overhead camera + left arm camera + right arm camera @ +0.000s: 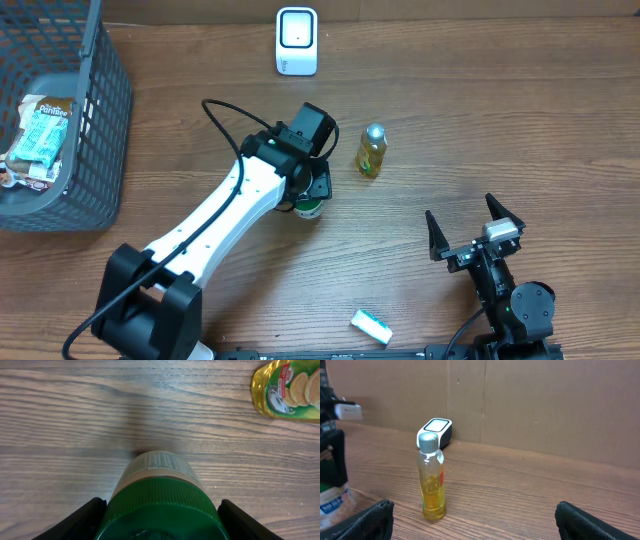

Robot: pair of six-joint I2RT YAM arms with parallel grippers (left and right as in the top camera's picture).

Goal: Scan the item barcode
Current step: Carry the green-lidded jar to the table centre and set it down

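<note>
The tabletop point(520, 130) is brown wood grain with a dull sheen, and it carries only a few scattered things. Nearest the robot's edge lies a small white and green box point(371, 325), flat on its side. Just beyond it on the right, the right end effector point(458, 206) hangs released, its black fingers spread wide with nothing between them.

Near the middle, the left end effector point(310, 190) points downward and is clenched on the jar point(160, 505), one dark finger pressed to each side of the lid. The jar is held at a slight tilt just above the tabletop. It has a ribbed dark green lid, a pale body and a white printed label too small to read. Just to its right and apart from it stands a slim bottle point(371, 151) of yellow liquid with a silver cap.

On the far left sits a grey mesh basket point(95, 120) holding a packet point(40, 135). At the far edge stands the white scanner point(297, 41), backed by a brown cardboard wall point(545, 405).
</note>
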